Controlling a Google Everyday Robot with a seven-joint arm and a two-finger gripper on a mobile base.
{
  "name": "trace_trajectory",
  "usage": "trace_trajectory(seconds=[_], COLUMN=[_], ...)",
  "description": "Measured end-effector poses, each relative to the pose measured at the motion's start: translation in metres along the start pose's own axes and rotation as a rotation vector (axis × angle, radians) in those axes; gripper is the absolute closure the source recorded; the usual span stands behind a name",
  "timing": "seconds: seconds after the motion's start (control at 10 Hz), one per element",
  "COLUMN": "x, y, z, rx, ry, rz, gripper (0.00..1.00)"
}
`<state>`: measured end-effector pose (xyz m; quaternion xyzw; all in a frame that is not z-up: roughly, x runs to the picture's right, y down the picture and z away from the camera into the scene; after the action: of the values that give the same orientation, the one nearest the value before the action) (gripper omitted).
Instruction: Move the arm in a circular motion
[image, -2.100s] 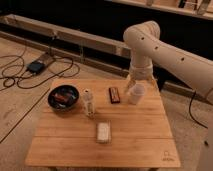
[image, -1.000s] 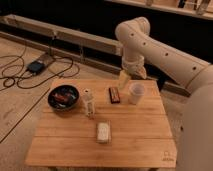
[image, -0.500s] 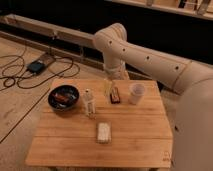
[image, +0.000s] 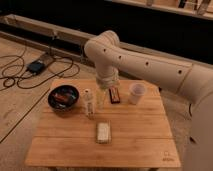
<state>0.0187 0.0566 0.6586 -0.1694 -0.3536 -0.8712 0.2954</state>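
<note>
The arm (image: 150, 67) is big and cream-beige with small dark dots. It reaches in from the right edge, and its rounded elbow (image: 102, 49) hangs above the back of the wooden table (image: 135, 145). From the elbow the ribbed wrist (image: 106, 80) points straight down. The gripper (image: 102, 99) hangs well above the tabletop, between a small white bottle (image: 88, 103) and a dark snack bar (image: 115, 95). It holds nothing that I can see.
A black bowl (image: 63, 97) with something red in it sits at the table's left. A white cup (image: 136, 93) stands at the back right, and a flat white packet (image: 103, 132) lies in the middle. Cables and a dark box (image: 36, 66) lie on the floor to the left.
The arm has swung leftward: its elbow went from above the white cup to the table's back middle, and the gripper now hangs beside the bottle. The table's objects have not moved.
</note>
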Motion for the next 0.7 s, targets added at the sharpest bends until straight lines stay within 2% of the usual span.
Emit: trace_trajectory(seconds=[0.3, 0.4, 0.5, 0.7], x=[-0.037, -0.056, -0.071, -0.107], y=[-0.037, -0.04, -0.036, -0.011], z=[-0.004, -0.004, -0.004, -0.001], rx=[0.046, 0.055, 0.057, 0.056], ry=[0.016, 0.019, 0.016, 0.009], rz=[-0.067, -0.061, -0.042, 0.047], gripper=[0.2, 0.2, 0.2, 0.2])
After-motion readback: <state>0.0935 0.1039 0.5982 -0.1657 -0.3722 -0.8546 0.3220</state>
